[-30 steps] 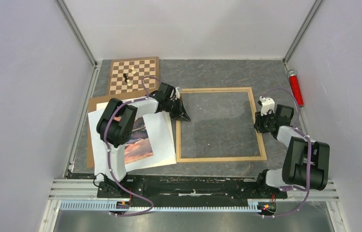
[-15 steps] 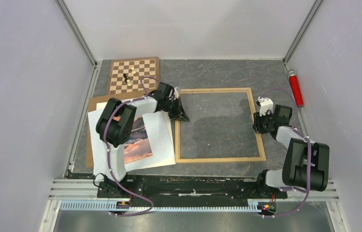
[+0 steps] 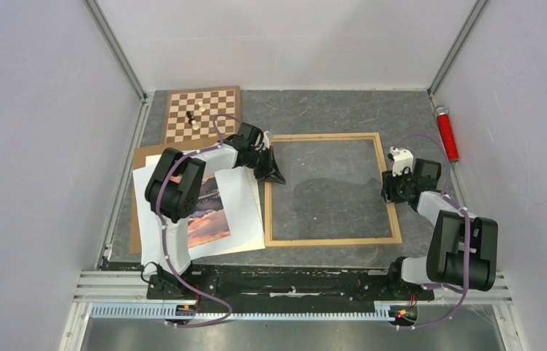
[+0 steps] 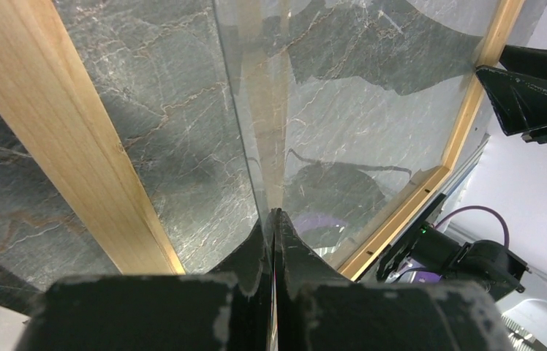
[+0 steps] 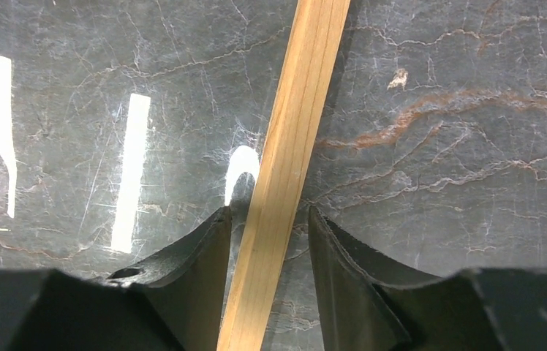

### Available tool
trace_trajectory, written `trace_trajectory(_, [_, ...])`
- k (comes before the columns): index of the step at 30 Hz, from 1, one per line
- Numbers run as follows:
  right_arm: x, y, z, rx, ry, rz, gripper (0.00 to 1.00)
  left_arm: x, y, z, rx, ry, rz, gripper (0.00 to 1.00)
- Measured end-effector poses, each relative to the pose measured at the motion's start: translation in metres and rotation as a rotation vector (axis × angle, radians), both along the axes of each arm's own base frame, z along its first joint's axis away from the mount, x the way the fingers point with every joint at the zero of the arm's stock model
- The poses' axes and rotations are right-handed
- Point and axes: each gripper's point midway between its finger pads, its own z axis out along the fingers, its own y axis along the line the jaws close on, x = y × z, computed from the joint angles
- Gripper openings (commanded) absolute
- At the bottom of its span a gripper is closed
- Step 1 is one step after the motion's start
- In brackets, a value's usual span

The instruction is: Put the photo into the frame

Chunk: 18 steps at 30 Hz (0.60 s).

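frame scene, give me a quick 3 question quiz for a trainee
1. True or false: the photo lies inside the frame.
2. The right gripper straddles: A a frame bar, B the photo, C nothing.
3. Which gripper is shut?
Key: 1 false; 2 A; 3 left gripper.

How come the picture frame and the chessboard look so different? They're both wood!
The frame is bigger than the chessboard. The frame is just a thin pale border with the dark table showing through; the chessboard is solid and checkered. The chessboard carries a few little pieces, while the frame has the right gripper open astride its right rail. Both are wooden and rest on the table.
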Motion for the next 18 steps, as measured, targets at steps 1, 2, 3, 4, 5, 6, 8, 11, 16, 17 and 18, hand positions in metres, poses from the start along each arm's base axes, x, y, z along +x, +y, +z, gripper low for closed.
trace_trajectory(1, [-0.0004, -0.0004, 0.0001, -0.002, 0.001, -0.002, 0.47, 0.0003, 0.0000, 0.0006, 0.001, -0.002, -0.002, 0.02])
trace_trajectory(2, [-0.0008, -0.0008, 0.0001, -0.003, 0.003, -0.004, 0.47, 0.0006, -0.0001, 0.0013, 0.002, -0.005, -0.006, 0.02])
trace_trajectory(3, [-0.0017, -0.0009, -0.0003, -0.004, 0.007, -0.005, 0.48, 0.0008, 0.0001, 0.0018, 0.004, -0.006, -0.009, 0.02])
trace_trajectory(4, [-0.0026, -0.0014, -0.0009, -0.007, 0.011, -0.007, 0.48, 0.0008, 0.0002, 0.0020, 0.004, -0.008, -0.011, 0.02])
trace_trajectory(5, [-0.0042, -0.0014, -0.0019, -0.007, 0.019, -0.009, 0.48, 0.0009, 0.0004, 0.0022, 0.005, -0.009, -0.014, 0.02])
trace_trajectory(6, [-0.0048, -0.0015, -0.0020, -0.007, 0.021, -0.010, 0.49, 0.0010, 0.0005, 0.0024, 0.006, -0.011, -0.016, 0.02])
trace_trajectory(8, [-0.0049, -0.0018, -0.0020, -0.008, 0.022, -0.012, 0.50, 0.0010, 0.0005, 0.0026, 0.006, -0.013, -0.018, 0.02])
trace_trajectory(11, [-0.0050, -0.0019, -0.0020, -0.008, 0.023, -0.013, 0.51, 0.0011, 0.0002, 0.0034, 0.008, -0.014, -0.021, 0.02])
trace_trajectory(16, [-0.0064, -0.0015, -0.0017, -0.005, 0.034, -0.013, 0.53, 0.0016, 0.0000, 0.0039, 0.007, -0.015, -0.021, 0.02])
trace_trajectory(17, [-0.0069, -0.0012, -0.0016, -0.002, 0.039, -0.014, 0.56, 0.0020, -0.0002, 0.0041, 0.006, -0.017, -0.021, 0.02])
trace_trajectory(18, [-0.0076, -0.0010, -0.0016, -0.001, 0.044, -0.015, 0.56, 0.0022, -0.0003, 0.0042, 0.005, -0.018, -0.021, 0.02])
